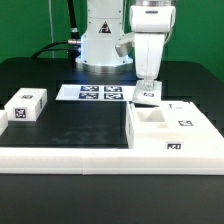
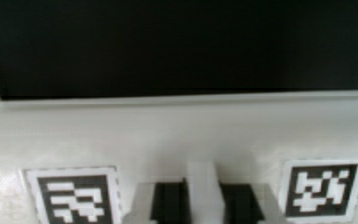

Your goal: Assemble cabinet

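- Pincer: the gripper [image 1: 148, 88] stands narrow; in the wrist view its dark fingers [image 2: 167, 200] pinch a thin white rib between two tags, so it seems to hold a small tagged panel [image 1: 148, 97].
- Place: the cabinet [image 1: 172, 133] lies on the table [image 1: 60, 130] by its near edge, at the exterior view's right; the panel hangs just beside the cabinet's far corner, beyond the cabinet's far edge; whether the two touch I cannot tell.
- Step, as I judge it: bringing the panel to the cabinet; line up its edge square with the cabinet wall first; lower slowly; a tilt would likely jam it; do not release until it is seated.
- Containers: the cabinet's compartments open upward; nothing shows in them.
- Apart: a rail [image 1: 70, 157] along the near edge; a loose block [image 1: 27, 107] towards the exterior view's left edge.
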`<state>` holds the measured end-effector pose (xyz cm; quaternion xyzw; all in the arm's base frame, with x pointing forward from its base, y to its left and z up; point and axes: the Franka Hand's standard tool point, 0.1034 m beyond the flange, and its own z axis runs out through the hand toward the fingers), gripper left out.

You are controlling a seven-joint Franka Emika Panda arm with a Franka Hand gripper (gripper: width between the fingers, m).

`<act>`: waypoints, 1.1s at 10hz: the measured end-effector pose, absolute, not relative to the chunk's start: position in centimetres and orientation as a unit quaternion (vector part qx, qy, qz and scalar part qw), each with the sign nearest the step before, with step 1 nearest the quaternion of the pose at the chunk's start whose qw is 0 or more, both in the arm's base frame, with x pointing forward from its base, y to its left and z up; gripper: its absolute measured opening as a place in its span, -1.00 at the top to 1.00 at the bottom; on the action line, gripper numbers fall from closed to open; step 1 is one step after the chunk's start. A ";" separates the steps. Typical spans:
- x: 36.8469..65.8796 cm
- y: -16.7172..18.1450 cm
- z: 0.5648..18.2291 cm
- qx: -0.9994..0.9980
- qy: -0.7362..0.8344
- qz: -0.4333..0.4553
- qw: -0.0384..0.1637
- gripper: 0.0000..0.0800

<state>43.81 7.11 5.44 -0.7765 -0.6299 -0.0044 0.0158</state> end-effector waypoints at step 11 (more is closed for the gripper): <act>45.7 6.4 5.7 -0.779 -0.626 -0.009 0.014 0.82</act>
